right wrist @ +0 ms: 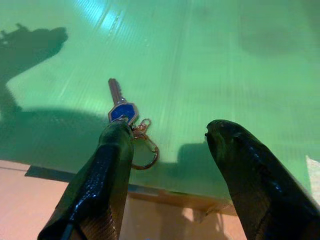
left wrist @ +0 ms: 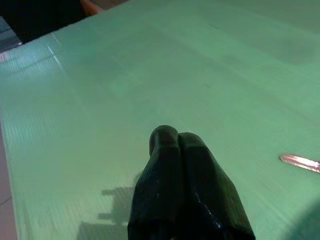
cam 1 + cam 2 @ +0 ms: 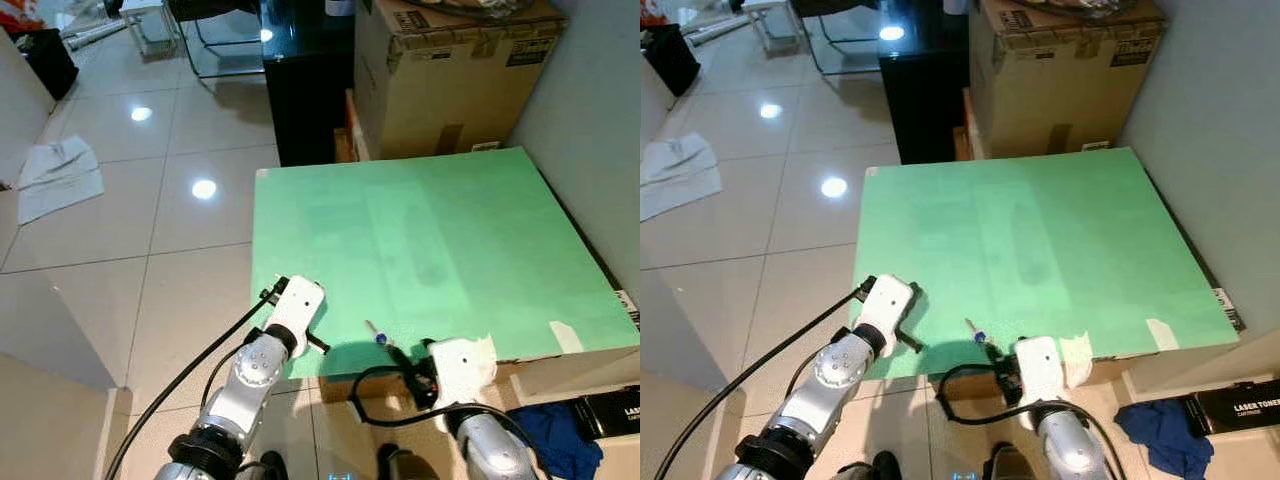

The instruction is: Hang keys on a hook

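- The key [image 1: 118, 101], silver-bladed with a blue head, lies flat on the green board [image 3: 440, 240] close to its near edge, its blade pointing away from the robot.
- A coppery ring and clasp [image 1: 144, 145] trail from the key's head toward the board's edge.
- The right gripper [image 1: 167, 135] hovers over that edge with its two black fingers spread wide and nothing between them; one fingertip [image 1: 117, 131] shows right at the key's head and partly overlaps the ring, the other [image 1: 225, 132] stands well off to the side over bare board.
- Whether that near fingertip actually touches the key cannot be told.
- From the head camera the key [image 3: 374, 332] shows just ahead of the right wrist's white housing.
- The left gripper [image 2: 171, 139] is over the board's near left corner, to the left of the key; its fingers are pressed together and carry nothing.
- Past the board's far side stand a cardboard box [image 3: 450, 75] and a black cabinet [image 3: 305, 85].
- A blue cloth [image 3: 550, 435] lies on the floor beside the right arm.
- White paper [image 3: 58, 175] lies on the tiled floor [image 3: 170, 230] far off to the left.
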Available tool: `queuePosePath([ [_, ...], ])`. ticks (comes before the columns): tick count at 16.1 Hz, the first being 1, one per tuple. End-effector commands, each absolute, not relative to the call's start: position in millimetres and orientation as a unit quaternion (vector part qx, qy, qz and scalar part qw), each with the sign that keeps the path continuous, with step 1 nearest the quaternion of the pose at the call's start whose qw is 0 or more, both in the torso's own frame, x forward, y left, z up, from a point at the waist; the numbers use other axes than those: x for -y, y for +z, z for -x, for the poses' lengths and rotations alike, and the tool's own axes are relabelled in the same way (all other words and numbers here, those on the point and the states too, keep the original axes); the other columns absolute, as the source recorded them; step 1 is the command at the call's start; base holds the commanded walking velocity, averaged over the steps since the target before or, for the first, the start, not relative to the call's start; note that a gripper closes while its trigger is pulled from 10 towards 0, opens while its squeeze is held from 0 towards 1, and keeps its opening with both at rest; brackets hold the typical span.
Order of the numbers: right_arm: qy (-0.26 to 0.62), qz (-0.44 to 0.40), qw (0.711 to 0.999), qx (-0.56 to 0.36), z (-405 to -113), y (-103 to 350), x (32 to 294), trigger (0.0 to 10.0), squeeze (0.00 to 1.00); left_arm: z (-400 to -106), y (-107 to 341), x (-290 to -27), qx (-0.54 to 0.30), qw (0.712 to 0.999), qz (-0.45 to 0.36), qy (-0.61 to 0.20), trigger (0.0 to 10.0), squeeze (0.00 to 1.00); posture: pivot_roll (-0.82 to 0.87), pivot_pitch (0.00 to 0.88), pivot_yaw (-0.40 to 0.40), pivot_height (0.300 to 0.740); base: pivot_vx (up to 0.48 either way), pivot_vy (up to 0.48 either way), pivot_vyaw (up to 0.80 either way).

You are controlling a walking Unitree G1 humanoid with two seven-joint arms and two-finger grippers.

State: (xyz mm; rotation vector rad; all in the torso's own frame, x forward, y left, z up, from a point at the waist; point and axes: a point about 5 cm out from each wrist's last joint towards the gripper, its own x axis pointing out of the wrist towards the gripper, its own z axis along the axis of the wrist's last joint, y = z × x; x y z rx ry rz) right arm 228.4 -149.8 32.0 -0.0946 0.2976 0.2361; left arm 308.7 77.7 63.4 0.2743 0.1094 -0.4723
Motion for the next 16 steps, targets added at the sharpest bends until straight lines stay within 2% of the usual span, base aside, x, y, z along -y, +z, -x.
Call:
queuePosePath([
  [1, 0.116, 0.036, 0.979, -0.161, -222.6, 25.7, 146.1, 10.0, 0.0, -304.8, 57.3, -82.6, -0.07, 0.961, -0.137, -0.232, 10.0, 0.0, -0.3, 0.247, 0.082, 0.74, 0.0, 0.48, -0.65],
  [3, 0.116, 0.037, 0.98, -0.157, -220.9, 25.3, 144.1, 10.0, 0.0, -304.8, 56.8, -80.4, -0.071, 0.96, -0.141, -0.233, 10.0, 0.0, -0.3, 0.248, 0.086, 0.74, 0.0, 0.48, -0.74],
  [7, 0.101, 0.034, 0.982, -0.153, -220.9, 24.7, 145.7, 10.0, 0.0, -305.4, 57.2, -80.3, -0.071, 0.96, -0.149, -0.228, 10.0, 0.0, -0.3, 0.251, 0.09, 0.74, 0.0, 0.0, 0.0],
  [9, 0.067, 0.004, 0.984, -0.164, -222.0, 21.3, 151.6, 10.0, 0.0, -304.5, 56.8, -81.1, -0.072, 0.96, -0.148, -0.228, 10.0, 0.0, -0.29, 0.253, 0.091, 0.74, 0.0, 0.0, 0.0],
  [13, -0.044, 0.083, 0.979, -0.181, -221.4, 14.5, 186.2, 10.0, 0.0, -302.3, 55.4, -83.3, -0.075, 0.959, -0.149, -0.228, 10.0, 0.0, -0.29, 0.254, 0.087, 0.74, 0.0, 0.0, 0.0],
  [16, -0.111, 0.106, 0.971, -0.182, -214.3, 14.3, 208.9, 10.0, 0.0, -298.2, 54.9, -79.8, -0.07, 0.957, -0.147, -0.239, 10.0, 0.0, -0.29, 0.249, 0.085, 0.74, 0.0, 0.0, 0.0],
])
